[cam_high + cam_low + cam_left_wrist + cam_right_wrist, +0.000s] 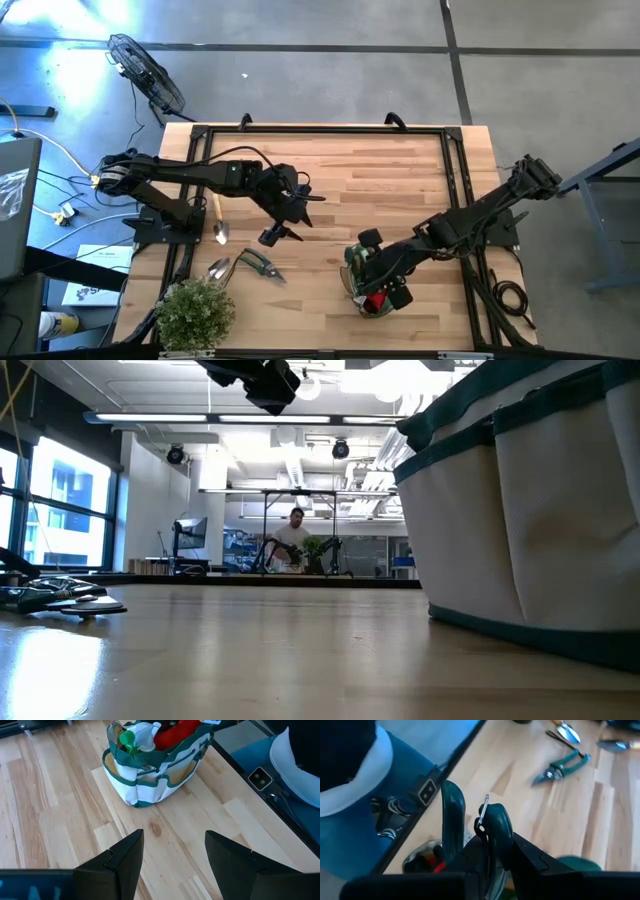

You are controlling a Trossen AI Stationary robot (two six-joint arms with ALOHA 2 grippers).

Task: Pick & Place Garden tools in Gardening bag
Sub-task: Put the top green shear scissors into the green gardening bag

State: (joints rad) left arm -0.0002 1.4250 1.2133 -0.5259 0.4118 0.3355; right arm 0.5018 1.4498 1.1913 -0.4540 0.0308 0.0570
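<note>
The gardening bag (352,272) stands upright on the table near its front edge, right of the middle. A green spray bottle (131,739) and a red piece (172,734) stick out of its mouth. My right gripper (492,852) hangs over the bag (150,775), shut on a pair of dark-green-handled pruners (470,820). My left gripper (175,850) hovers open over bare wood left of the bag (278,232). Green-handled pruners (262,265), a wooden-handled trowel (218,220) and a silver scoop (218,268) lie flat on the table at the left. My right gripper pinches the pruners between its two fingers, low on the two dark green handles (490,845). The handles' free ends (451,795) stand out past the fingertips. The fingers slant downward from the table's right side. The tool is lifted clear above the bag's mouth, and its blade end is hidden by the gripper.
A bushy potted plant (195,312) stands at the table's near left corner. A black frame (460,180) runs around the tabletop. Bare wood lies between the two arms and toward the far edge. A person (295,540) sits far back in the room.
</note>
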